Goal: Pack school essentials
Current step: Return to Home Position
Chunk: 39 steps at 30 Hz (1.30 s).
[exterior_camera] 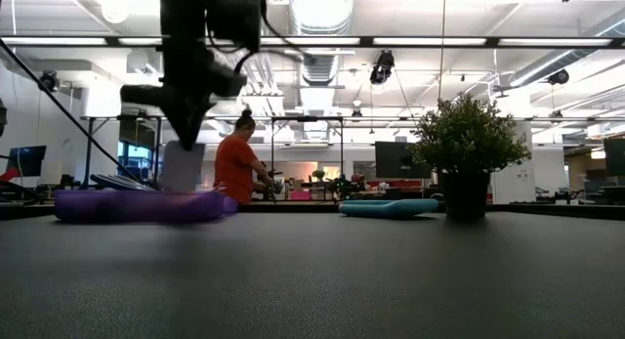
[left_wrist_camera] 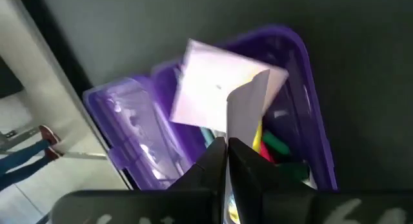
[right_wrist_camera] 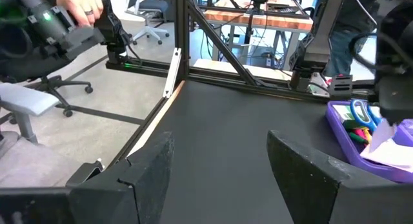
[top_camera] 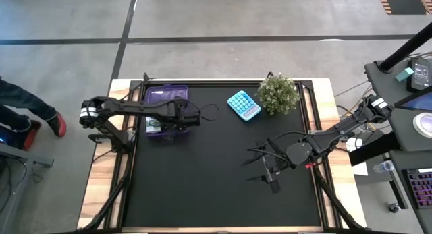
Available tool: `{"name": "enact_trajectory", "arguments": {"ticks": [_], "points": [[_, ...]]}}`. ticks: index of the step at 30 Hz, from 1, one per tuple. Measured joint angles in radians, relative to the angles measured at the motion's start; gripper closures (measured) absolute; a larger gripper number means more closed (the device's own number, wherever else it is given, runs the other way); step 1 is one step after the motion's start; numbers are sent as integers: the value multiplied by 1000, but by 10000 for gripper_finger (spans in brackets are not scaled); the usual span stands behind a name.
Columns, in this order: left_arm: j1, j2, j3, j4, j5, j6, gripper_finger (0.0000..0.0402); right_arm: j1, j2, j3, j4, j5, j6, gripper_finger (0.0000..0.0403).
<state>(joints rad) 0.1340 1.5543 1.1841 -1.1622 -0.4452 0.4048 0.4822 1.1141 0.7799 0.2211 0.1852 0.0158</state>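
Over the far left part of the desk, the left gripper points down into the open purple case. Its fingers are pressed together with only a thin slit between them. A pale paper square leans tilted just beyond the fingertips. Its grey edge is pinched in the slit.

Under the paper, pens lie in the case's tray, with a green one and a yellow one peeking out. The right wrist view also shows blue-handled scissors among them. The case's clear lid lies folded open beside the tray.

Farther right along the far edge sit a blue calculator and a leafy potted plant, both apart from the case. The right gripper hangs over the near right of the desk, well apart from the case, with its fingers spread wide and nothing between them.

The blue calculator still sits outside the case, so the packing looks unfinished. The step in hand seems to be putting the held paper into the case. That move depends on one relation: the case's tray and rim lie directly below and ahead of the left fingers. Lowering straight down before letting go looks safest. A low sideways move could catch the paper on the rim, or nudge the case.
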Motion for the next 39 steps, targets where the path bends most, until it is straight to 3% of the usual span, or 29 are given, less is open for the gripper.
{"name": "enact_trajectory", "arguments": {"ticks": [11,17,24,28,34,39], "points": [[81,-35,56,61,10,-5,402,0,0,0,0,0,8,165],[143,-33,50,114,226,-12,401,0,0,0,0,0,3,165],[161,-44,49,93,255,-33,401,0,0,0,-5,0,-1,165],[160,-45,48,93,243,-57,401,0,0,0,-6,0,-2,165],[161,-46,-5,185,94,-111,401,0,0,0,-6,0,-1,165],[163,-40,-76,301,88,-107,401,0,0,0,-7,0,0,165]]}}
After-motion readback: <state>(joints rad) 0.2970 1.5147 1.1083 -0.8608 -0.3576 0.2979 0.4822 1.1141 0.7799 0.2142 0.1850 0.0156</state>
